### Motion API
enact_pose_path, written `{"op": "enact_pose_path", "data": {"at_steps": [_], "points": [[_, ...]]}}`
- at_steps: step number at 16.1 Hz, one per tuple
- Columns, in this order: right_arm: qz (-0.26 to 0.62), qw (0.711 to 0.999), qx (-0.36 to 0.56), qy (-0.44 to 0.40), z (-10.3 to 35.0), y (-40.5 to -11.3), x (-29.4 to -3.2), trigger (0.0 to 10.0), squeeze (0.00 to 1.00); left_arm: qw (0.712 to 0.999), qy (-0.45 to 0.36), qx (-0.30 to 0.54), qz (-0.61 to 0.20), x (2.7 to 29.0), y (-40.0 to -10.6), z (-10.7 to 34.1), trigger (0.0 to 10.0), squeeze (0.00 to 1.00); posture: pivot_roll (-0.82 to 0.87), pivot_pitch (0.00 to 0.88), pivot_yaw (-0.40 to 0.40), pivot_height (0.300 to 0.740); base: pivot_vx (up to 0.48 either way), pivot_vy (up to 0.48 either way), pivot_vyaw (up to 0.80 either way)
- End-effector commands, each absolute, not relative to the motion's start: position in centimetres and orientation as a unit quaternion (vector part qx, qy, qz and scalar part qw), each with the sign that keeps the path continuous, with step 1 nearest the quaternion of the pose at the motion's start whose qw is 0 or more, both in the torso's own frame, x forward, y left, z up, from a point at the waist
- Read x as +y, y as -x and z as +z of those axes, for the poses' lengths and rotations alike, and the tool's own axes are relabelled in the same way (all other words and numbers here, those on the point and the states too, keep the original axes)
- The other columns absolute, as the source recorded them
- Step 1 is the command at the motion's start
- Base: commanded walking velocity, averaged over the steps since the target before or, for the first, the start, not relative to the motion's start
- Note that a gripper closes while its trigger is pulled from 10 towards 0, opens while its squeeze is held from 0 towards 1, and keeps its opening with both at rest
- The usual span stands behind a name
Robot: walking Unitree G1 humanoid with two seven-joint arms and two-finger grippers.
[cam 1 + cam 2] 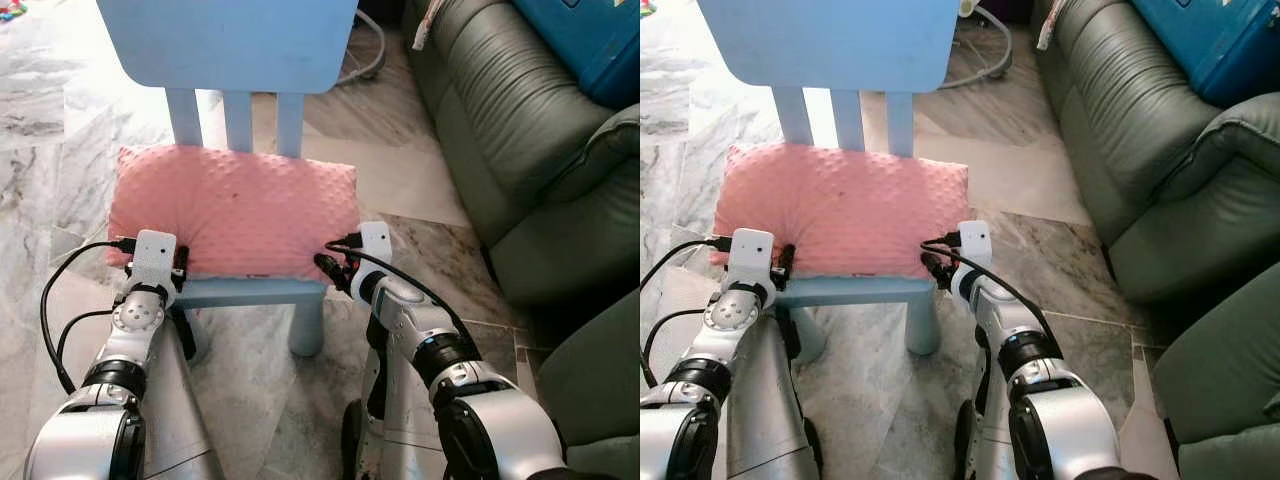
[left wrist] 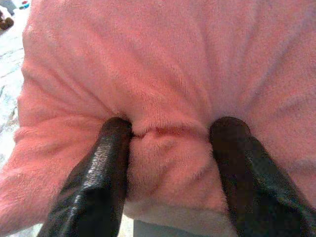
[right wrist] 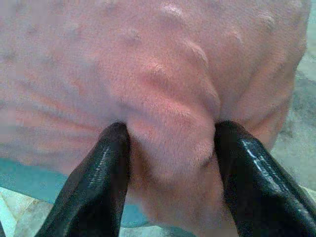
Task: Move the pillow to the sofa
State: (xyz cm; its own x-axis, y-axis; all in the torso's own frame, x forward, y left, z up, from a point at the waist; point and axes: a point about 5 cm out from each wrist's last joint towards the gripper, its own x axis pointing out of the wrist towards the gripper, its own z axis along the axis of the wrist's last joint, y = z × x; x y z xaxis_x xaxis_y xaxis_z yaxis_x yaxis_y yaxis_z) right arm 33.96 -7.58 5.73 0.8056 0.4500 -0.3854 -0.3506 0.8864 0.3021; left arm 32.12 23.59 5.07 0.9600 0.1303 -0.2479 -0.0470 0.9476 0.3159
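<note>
A pink bumpy pillow [image 1: 235, 205] lies flat on the seat of a small light-blue chair [image 1: 250, 292]. My left gripper [image 1: 182, 262] is shut on the pillow's near left edge, and a fold of pink fabric bulges between its fingers [image 2: 111, 163]. At the near right corner my right gripper [image 1: 330, 266] is shut on the pillow in the same way, pinching a fold between its fingers [image 3: 247, 168]. The dark green sofa [image 1: 520, 120] stands to the right of the chair.
The chair's back [image 1: 230, 40] rises behind the pillow. A blue box [image 1: 590, 40] rests on the sofa's far part. A grey hose [image 1: 368, 60] curls on the marble floor [image 1: 420, 180] between chair and sofa. Another green cushion [image 1: 600, 380] sits at near right.
</note>
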Motion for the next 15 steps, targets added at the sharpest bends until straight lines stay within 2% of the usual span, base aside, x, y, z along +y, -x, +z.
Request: {"op": "enact_pose_path", "data": {"at_steps": [1, 10, 15], "points": [[0.193, 0.945, 0.237, -0.113, 5.3, -34.0, -8.3, 0.0, 0.0, 0.973, -0.154, 0.17, 0.039, 23.4, -31.4, 3.7, 0.0, 0.0, 0.03, 0.162, -0.14, 0.386, 0.0, 0.0, 0.0], [0.181, 0.95, 0.221, -0.128, 6.4, -35.0, -8.6, 0.0, 0.0, 0.972, -0.151, 0.173, 0.042, 23.4, -31.7, 3.9, 0.0, 0.0, 0.04, 0.121, -0.147, 0.386, 0.0, 0.0, 0.0], [0.163, 0.95, 0.221, -0.148, 6.8, -35.6, -9.1, 0.0, 0.0, 0.975, -0.132, 0.17, 0.049, 23.3, -32.2, 4.3, 0.0, 0.0, 0.04, 0.055, -0.146, 0.386, 0.0, 0.0, 0.0]]}}
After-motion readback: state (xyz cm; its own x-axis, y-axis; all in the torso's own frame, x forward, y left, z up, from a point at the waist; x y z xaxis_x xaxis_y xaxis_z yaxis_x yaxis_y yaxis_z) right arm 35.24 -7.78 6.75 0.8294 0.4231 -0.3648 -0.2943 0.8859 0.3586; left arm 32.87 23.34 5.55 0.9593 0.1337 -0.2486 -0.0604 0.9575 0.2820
